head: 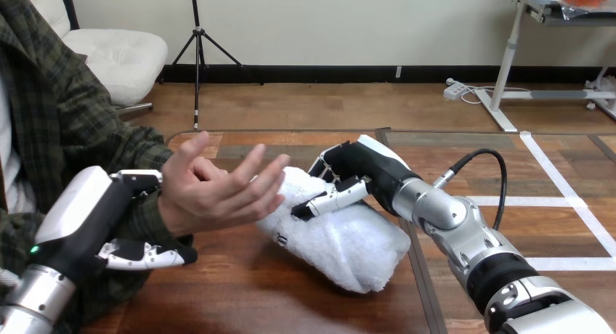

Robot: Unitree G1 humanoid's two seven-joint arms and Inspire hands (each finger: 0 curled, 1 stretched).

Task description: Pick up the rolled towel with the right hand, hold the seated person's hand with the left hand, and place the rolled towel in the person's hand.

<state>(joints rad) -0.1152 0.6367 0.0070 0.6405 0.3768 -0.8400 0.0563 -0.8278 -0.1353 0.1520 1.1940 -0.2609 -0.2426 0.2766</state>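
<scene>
Right hand [363, 168] fingers curled on rolled towel [352, 243]; long axis ran down-right from them. Person's hand [218, 190], open, just left of fingers, touching towel. Left hand [81, 212] clasped wrist [168, 212].

On wooden table [240, 294], seemingly, rolled towel [349, 239]

A single camera on the robot's head looks forward and down, close over the wooden counter [240, 298].

There are two robot hands, the left robot hand [98, 221] and the right robot hand [357, 176], one rolled towel [345, 243], one person's two hands and one wooden worktop [254, 299] under them all.
</scene>
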